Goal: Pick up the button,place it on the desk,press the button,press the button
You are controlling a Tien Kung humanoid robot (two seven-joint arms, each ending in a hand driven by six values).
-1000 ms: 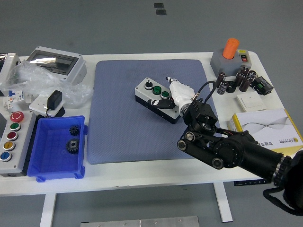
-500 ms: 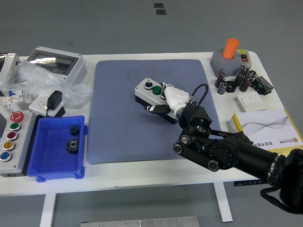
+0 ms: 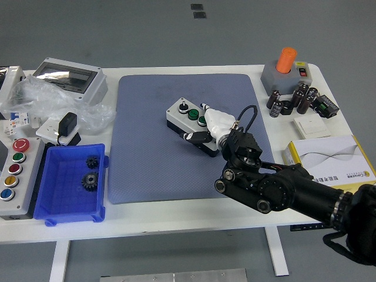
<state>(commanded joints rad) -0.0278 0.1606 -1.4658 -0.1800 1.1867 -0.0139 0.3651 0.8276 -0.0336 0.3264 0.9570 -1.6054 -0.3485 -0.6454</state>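
A grey button box (image 3: 185,117) with a black base lies on the blue mat (image 3: 147,147), near its middle. Its top shows a black selector knob (image 3: 183,107) and two green buttons (image 3: 191,114). My right hand (image 3: 207,124), white with black fingertips, rests on the box's right end, just past the green buttons; its fingers are curled down onto the top and front edge. The black right arm (image 3: 282,188) comes in from the lower right. The left arm is out of view.
A blue bin (image 3: 59,200) with two black gears sits at the left, beside a long box of coloured buttons (image 3: 14,176). A grey enclosure (image 3: 70,76) and plastic bags lie at the back left. An orange-topped switch (image 3: 286,67), capacitors (image 3: 291,100) and a white-yellow box (image 3: 329,158) stand at the right.
My right hand has moved left and down from beside the box's right end onto its top, now just past the green buttons. The box has shifted slightly.
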